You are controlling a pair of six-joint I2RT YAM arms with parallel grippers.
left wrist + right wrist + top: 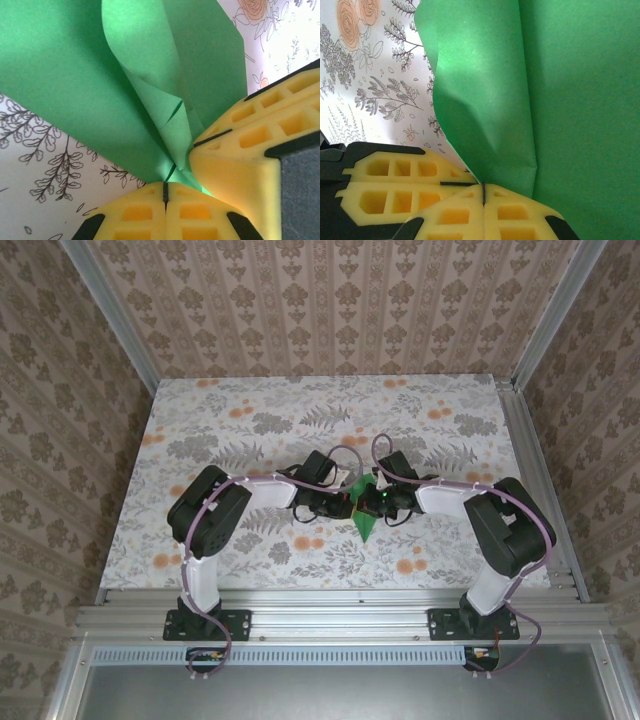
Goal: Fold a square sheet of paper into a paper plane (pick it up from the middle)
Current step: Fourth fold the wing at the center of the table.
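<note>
Two robot arms reach inward and meet near the middle of the floral-print worktop (pixel 200 430), a little closer to its near edge than its far edge. Between them is a green paper sheet (pixel 366 524), partly folded into a narrower creased shape, its lower tip pointing toward the near edge. The left end effector (pixel 165 192) is clenched on the bottom of the fold, its yellow pads (pixel 135 212) pressed together with green paper caught in the seam. The right end effector (pixel 484 192) is also clenched on the paper, at almost the same spot, and its fingers rest against the left one's. Above the two grips the sheet fans out in loose layers. One flap bows and curls, and a small crumple shows near the pinch. Whether the tip touches the worktop cannot be told

What could go wrong, as a judgement: with both grips so close, any pull apart or twist would load a tiny patch of thin paper and could tear it. Pressing the bowed flap flat as it lies could set a skewed crease. Letting go on one side could let the layers spring open, and the crowded fingers could snag each other
</note>
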